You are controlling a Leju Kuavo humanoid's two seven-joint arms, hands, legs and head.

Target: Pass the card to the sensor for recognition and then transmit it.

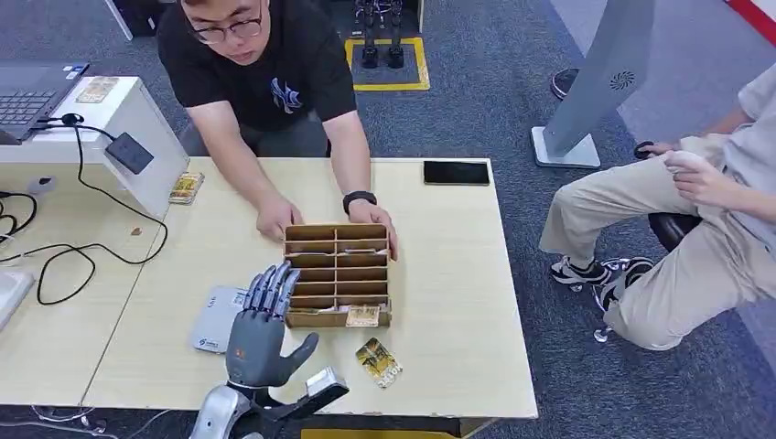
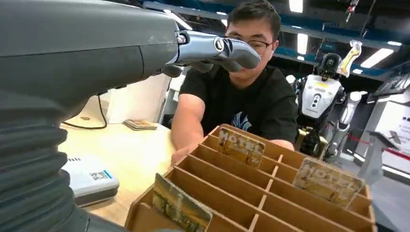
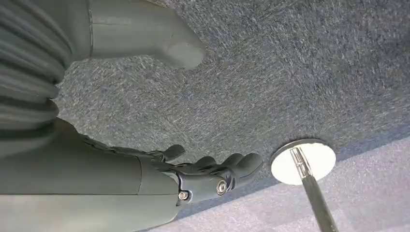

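Reach step: I'm hovering my left hand (image 1: 263, 331) empty, fingers spread, beside the brown cardboard slotted organizer (image 1: 337, 274) near the desk's front edge, eyeing its front-slot yellowish card (image 1: 362, 315). Right hand (image 3: 203, 171) dangling slack. Next: pinching it.

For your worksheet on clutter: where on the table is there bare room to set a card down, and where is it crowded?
Bare: tabletop right of the card rack, below the black phone. Crowded: near edge, with left hand, grey reader and loose card.

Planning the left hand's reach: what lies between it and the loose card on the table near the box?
In the head view, only bare table lies between the left hand and the loose card.
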